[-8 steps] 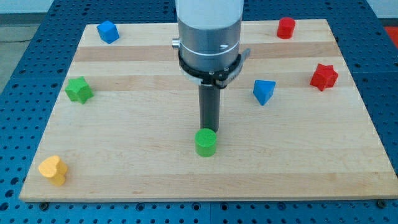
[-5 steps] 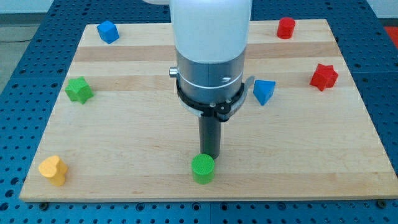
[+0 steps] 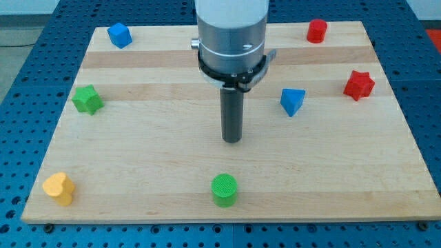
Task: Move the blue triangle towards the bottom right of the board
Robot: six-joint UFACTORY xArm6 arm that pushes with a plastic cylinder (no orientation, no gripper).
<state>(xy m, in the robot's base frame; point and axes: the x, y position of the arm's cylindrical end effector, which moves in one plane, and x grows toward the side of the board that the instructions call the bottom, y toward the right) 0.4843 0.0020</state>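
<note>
The blue triangle (image 3: 292, 101) lies on the wooden board (image 3: 138, 158), right of centre. My tip (image 3: 232, 141) stands near the board's middle, to the left of and a little below the blue triangle, a clear gap apart from it. A green cylinder (image 3: 224, 190) sits below my tip near the board's bottom edge, not touching it.
A blue block (image 3: 119, 34) sits at the top left, a green star-like block (image 3: 87, 99) at the left, a yellow heart-like block (image 3: 58, 188) at the bottom left. A red cylinder (image 3: 317, 30) is at the top right, a red star (image 3: 359, 85) at the right edge.
My tip pushed the green cylinder down towards the bottom edge, then drew back up to the board's middle, leaving the cylinder behind. The blue triangle has not moved.
</note>
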